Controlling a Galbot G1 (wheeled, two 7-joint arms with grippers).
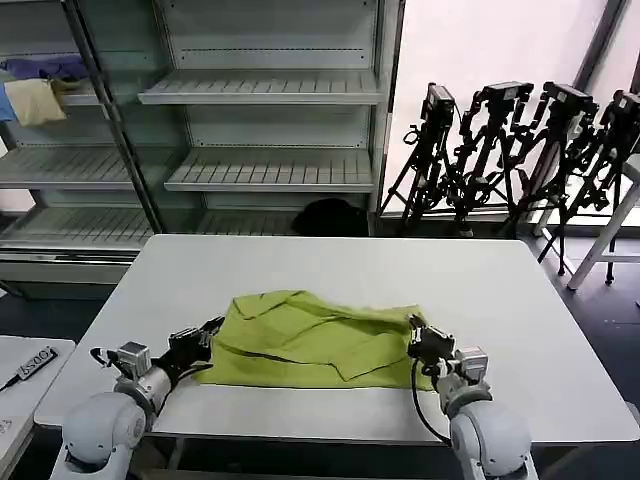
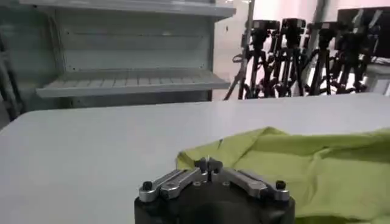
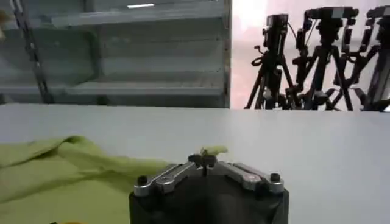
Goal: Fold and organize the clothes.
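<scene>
Rumpled lime yellow-green cotton T-shirt (image 1: pixel 315 340) lies half folded near the front edge of the white counter (image 1: pixel 500 290), stretched between both arms. Left end effector (image 1: pixel 207 331) sits at the shirt's left edge, fingers (image 2: pixel 201 165) pressed together, though whether cloth is caught there is unclear. Right end effector (image 1: pixel 417 335) is at the right edge, clenched on a small tuft of the green fabric.

Your lime T-shirt (image 1: pixel 315 340) crumpled on white table (image 1: pixel 500 290), left gripper (image 1: pixel 203 342) and right gripper (image 1: pixel 420 340) at its left and right edges, empty shelves (image 1: pixel 270 90) behind.
</scene>
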